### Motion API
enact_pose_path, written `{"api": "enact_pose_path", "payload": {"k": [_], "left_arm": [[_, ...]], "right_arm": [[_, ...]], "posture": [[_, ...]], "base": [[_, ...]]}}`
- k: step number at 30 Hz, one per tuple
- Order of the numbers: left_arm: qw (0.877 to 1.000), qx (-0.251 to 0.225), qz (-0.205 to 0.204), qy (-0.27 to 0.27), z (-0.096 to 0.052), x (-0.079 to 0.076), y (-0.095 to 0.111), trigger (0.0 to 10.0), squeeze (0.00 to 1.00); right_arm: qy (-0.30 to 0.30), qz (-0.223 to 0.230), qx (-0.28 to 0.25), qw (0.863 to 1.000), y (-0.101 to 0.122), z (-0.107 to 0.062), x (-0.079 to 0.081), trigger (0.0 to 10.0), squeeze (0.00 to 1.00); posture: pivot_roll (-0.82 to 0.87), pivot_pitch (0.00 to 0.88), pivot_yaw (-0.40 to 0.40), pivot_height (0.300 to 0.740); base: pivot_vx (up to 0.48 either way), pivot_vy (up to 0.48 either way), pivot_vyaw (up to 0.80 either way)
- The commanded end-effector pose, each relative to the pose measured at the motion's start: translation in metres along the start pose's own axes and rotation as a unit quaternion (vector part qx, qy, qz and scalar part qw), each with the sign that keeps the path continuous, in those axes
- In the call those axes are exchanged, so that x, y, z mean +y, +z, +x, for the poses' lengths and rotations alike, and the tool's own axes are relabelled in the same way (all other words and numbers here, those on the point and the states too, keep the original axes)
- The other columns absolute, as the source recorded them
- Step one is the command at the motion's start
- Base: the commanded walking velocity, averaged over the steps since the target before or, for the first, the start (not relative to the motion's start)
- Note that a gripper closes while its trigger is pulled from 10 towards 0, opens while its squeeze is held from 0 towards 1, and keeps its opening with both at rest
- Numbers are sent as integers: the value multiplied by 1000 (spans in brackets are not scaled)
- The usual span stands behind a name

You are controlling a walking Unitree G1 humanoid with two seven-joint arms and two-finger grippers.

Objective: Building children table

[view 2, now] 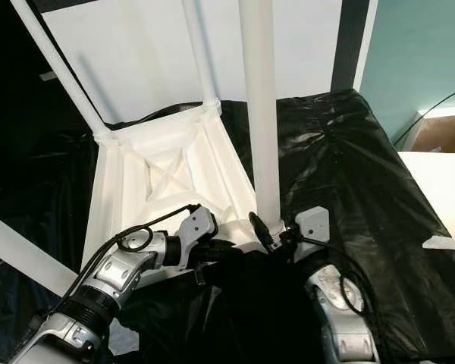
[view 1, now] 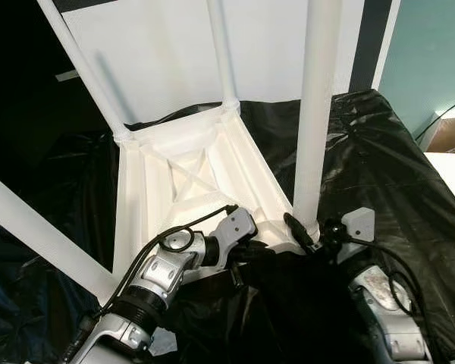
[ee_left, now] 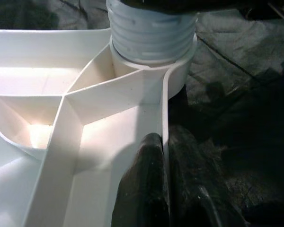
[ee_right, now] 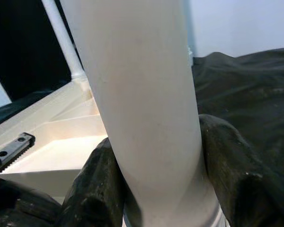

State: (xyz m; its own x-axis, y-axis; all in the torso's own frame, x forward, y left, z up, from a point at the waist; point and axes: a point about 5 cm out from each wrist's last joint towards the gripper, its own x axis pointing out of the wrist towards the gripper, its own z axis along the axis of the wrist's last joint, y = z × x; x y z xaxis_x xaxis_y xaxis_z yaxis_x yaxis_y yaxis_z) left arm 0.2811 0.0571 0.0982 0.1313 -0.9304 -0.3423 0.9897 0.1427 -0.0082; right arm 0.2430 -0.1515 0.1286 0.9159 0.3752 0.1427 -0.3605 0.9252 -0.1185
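A white plastic children's table [view 1: 189, 174] lies upside down on a black sheet, its ribbed underside facing up. White legs stand at its corners, and the nearest one, the near right leg [view 1: 318, 114], rises from the corner socket. My right gripper [view 1: 299, 231] is shut on this leg just above the socket; the wrist view has one black finger [ee_right: 99, 184] on each side of the leg [ee_right: 142, 94]. My left gripper [view 1: 259, 246] is shut on the table's rim [ee_left: 164, 118] next to that corner, one finger [ee_left: 144, 184] inside the rim. The leg's threaded end [ee_left: 151, 33] sits in the socket.
The black plastic sheet [view 1: 387, 174] covers the surface around the table. A white panel [view 1: 167, 53] stands behind, with a teal wall to the right. A cardboard box [view 1: 449, 133] and a white surface [view 1: 451, 174] lie at the far right. The near left leg [view 1: 38, 235] slants across the left.
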Motion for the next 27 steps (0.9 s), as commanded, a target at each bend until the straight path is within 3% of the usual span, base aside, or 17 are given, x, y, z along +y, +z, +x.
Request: {"api": "enact_pose_path", "payload": {"k": [1, 2, 3, 6, 8, 9, 16, 17, 21, 27], "left_arm": [[997, 2, -73, -38, 2, -19, -31, 10000, 0], [997, 2, -73, -38, 3, -19, -31, 10000, 0], [997, 2, -73, -38, 3, -19, -31, 10000, 0], [997, 1, -73, -39, 4, -19, -31, 10000, 0], [997, 1, -73, -39, 4, -19, -31, 10000, 0], [997, 1, -74, -39, 5, -19, -31, 10000, 0], [996, -1, -75, -38, 6, -20, -32, 10000, 0], [996, -2, -75, -37, 6, -20, -32, 10000, 0], [996, -2, -76, -35, 6, -20, -33, 10000, 0], [997, -2, -76, -33, 5, -19, -33, 10000, 0]], "right_arm": [[-75, 13, 9, 997, -1, -3, -20, 10000, 0], [-66, 17, 9, 998, -1, -2, -18, 10000, 1000], [-66, 17, 9, 998, -1, -2, -18, 10000, 1000], [31, 25, 22, 999, -3, 7, -17, 10000, 1000], [59, 17, 24, 998, -2, 10, -18, 10000, 1000], [100, 6, 28, 995, 0, 14, -19, 10000, 0], [207, -21, 47, 977, 3, 18, -26, 10000, 0], [256, -22, 54, 965, 5, 17, -29, 0, 0], [329, -18, 81, 941, 7, 16, -31, 0, 0], [324, -1, 95, 941, 2, 15, -34, 0, 0]], "posture": [[-69, 0, 96, 740], [-69, 0, 96, 740], [-69, 0, 96, 740], [-75, 0, 93, 740], [-75, 0, 93, 740], [-75, 0, 91, 740], [-68, 0, 84, 740], [-65, 0, 81, 740], [-66, 0, 81, 740], [-63, 0, 83, 740]], "base": [[0, 0, 0], [0, 0, 0], [0, 0, 0], [0, 0, 0], [0, 0, 0], [0, 0, 0], [0, 0, 0], [0, 0, 0], [0, 0, 0], [0, 0, 0]]}}
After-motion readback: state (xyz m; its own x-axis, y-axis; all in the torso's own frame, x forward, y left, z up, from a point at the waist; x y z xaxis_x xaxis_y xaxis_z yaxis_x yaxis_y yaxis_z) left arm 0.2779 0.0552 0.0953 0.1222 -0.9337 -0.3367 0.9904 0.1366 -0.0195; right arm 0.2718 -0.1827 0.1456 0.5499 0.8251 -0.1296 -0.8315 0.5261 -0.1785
